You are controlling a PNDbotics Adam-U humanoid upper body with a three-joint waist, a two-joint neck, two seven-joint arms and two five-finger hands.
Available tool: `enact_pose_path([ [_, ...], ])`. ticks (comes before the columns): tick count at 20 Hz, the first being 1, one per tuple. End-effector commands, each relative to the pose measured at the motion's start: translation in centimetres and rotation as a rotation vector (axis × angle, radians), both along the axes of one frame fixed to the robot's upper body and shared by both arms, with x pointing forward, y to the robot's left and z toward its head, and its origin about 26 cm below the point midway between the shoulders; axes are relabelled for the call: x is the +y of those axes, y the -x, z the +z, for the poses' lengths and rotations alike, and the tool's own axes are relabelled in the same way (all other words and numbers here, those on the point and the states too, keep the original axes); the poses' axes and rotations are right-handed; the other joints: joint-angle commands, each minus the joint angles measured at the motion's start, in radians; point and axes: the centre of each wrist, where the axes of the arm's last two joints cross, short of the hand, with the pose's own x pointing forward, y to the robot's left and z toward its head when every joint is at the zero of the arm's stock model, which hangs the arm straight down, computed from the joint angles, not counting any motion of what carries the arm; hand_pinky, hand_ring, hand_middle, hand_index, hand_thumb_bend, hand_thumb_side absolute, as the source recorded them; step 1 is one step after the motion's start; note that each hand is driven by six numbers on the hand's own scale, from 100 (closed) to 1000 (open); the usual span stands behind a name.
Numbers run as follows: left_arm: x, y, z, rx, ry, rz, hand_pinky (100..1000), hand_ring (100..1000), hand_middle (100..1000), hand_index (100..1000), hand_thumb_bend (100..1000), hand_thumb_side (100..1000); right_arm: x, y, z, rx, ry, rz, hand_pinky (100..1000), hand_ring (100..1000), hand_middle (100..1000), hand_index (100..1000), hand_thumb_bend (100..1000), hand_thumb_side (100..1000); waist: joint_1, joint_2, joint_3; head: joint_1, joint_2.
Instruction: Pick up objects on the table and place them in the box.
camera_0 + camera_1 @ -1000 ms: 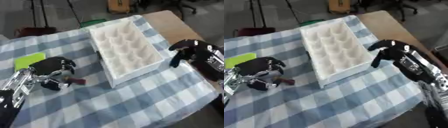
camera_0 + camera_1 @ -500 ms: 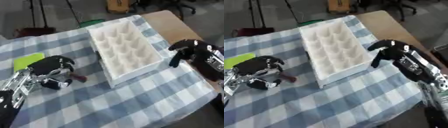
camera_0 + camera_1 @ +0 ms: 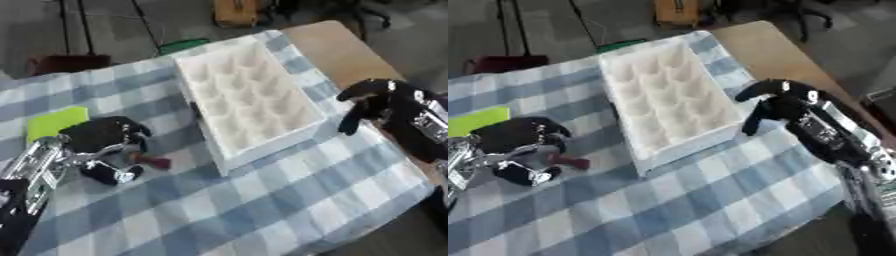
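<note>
**Left robot hand curled beside a small dark red thing, white box unfilled**

Left eye view: The white box (image 3: 249, 102), a tray of many small compartments, lies askew on the blue-and-white checked cloth (image 3: 262, 200) that covers the counter (image 3: 337, 47). No object shows in any of its compartments. To the left of the box, the left robot hand (image 3: 101, 142) hangs low over the cloth with its fingers curled downward. A small dark red thing (image 3: 153, 161) lies on the cloth between that hand and the box, right against the hand's fingers; I cannot tell whether the fingers pinch it or only touch it. A flat yellow-green piece (image 3: 54, 122) lies on the cloth further left of the box, just beyond the left hand. To the right of the box, the right robot hand (image 3: 372, 100) hovers near the box's right wall, fingers bent downward and holding nothing.

Right eye view: The same layout shows. The dark red thing (image 3: 570, 161) lies on the cloth left of the box's near corner, and the right robot hand (image 3: 773, 102) stands just beside the box's right edge, apart from it.
</note>
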Motion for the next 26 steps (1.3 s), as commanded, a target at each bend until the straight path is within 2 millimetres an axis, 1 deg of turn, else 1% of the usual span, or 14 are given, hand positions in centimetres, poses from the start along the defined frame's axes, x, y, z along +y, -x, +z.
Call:
enact_pose_path([
  [1, 0.6, -0.4, 1.2, -0.03, -0.032, 0.008, 941, 884, 836, 724, 358, 412, 0.0, 0.2, 0.7, -0.025, 0.014, 0.006, 577, 520, 752, 818, 100, 762, -0.006, -0.014, -0.002, -0.001, 0.006],
  [3, 0.7, -0.5, 1.1, -0.025, -0.064, 0.004, 945, 888, 835, 716, 394, 438, 0.0, 0.2, 0.7, -0.025, 0.013, 0.007, 577, 520, 752, 818, 100, 765, -0.006, -0.015, -0.002, -0.001, 0.006],
  [4, 0.8, -0.5, 1.1, -0.024, -0.078, 0.001, 945, 884, 819, 669, 385, 439, 0.0, 0.2, 0.7, -0.025, 0.013, 0.007, 577, 520, 752, 818, 100, 765, -0.006, -0.015, -0.002, -0.001, 0.006],
  [5, 0.8, -0.5, 1.1, -0.023, -0.094, -0.001, 945, 884, 817, 665, 381, 437, 0.0, 0.1, 0.7, -0.024, 0.012, 0.007, 577, 520, 752, 818, 100, 765, -0.007, -0.015, -0.002, -0.001, 0.006],
  [6, 0.9, -0.6, 1.1, -0.024, -0.105, -0.003, 943, 879, 804, 608, 364, 428, 0.0, 0.1, 0.7, -0.024, 0.012, 0.007, 578, 519, 752, 818, 100, 764, -0.007, -0.015, -0.002, -0.001, 0.007],
  [9, 1.0, -0.6, 1.1, -0.025, -0.124, -0.006, 943, 878, 803, 591, 361, 426, 0.0, 0.2, 0.6, -0.024, 0.012, 0.007, 577, 519, 752, 818, 100, 764, -0.008, -0.015, -0.002, -0.002, 0.008],
  [12, 1.3, -0.7, 1.0, -0.021, -0.137, -0.008, 931, 866, 778, 468, 282, 389, 0.0, 0.2, 0.6, -0.024, 0.012, 0.007, 577, 519, 752, 818, 100, 762, -0.008, -0.016, -0.001, -0.002, 0.009],
  [14, 1.5, -0.8, 1.0, -0.014, -0.14, -0.005, 928, 861, 769, 441, 239, 371, 0.0, 0.2, 0.6, -0.024, 0.012, 0.007, 577, 519, 752, 818, 100, 762, -0.008, -0.015, -0.001, -0.002, 0.009],
  [16, 1.6, -0.8, 0.9, -0.009, -0.134, 0.001, 922, 852, 757, 417, 166, 339, 0.0, 0.2, 0.6, -0.023, 0.011, 0.006, 578, 519, 752, 818, 100, 762, -0.008, -0.015, -0.001, -0.003, 0.009],
  [17, 1.7, -0.8, 0.8, -0.006, -0.127, 0.004, 922, 852, 757, 417, 166, 339, 0.0, 0.2, 0.6, -0.023, 0.011, 0.007, 578, 519, 752, 818, 100, 762, -0.008, -0.015, -0.001, -0.003, 0.009],
  [18, 1.7, -0.8, 0.8, -0.004, -0.118, 0.007, 915, 841, 744, 402, 100, 308, 0.0, 0.2, 0.6, -0.023, 0.011, 0.006, 578, 519, 752, 818, 100, 761, -0.008, -0.015, -0.001, -0.003, 0.009],
  [22, 2.0, -0.7, 1.3, 0.005, -0.037, 0.025, 906, 825, 721, 382, 100, 295, 0.0, 0.2, 0.6, -0.023, 0.01, 0.004, 578, 519, 752, 818, 100, 761, -0.009, -0.016, -0.001, -0.005, 0.009],
  [23, 2.1, -0.7, 1.7, 0.004, -0.011, 0.028, 893, 804, 688, 346, 100, 289, -0.1, 0.2, 0.6, -0.022, 0.01, 0.003, 578, 519, 752, 818, 100, 760, -0.01, -0.016, 0.0, -0.005, 0.009],
  [26, 2.3, -0.5, 2.9, 0.005, 0.074, 0.032, 889, 796, 675, 337, 115, 288, -0.1, 0.2, 0.5, -0.022, 0.009, 0.001, 578, 519, 752, 818, 100, 760, -0.01, -0.016, 0.001, -0.006, 0.009],
])
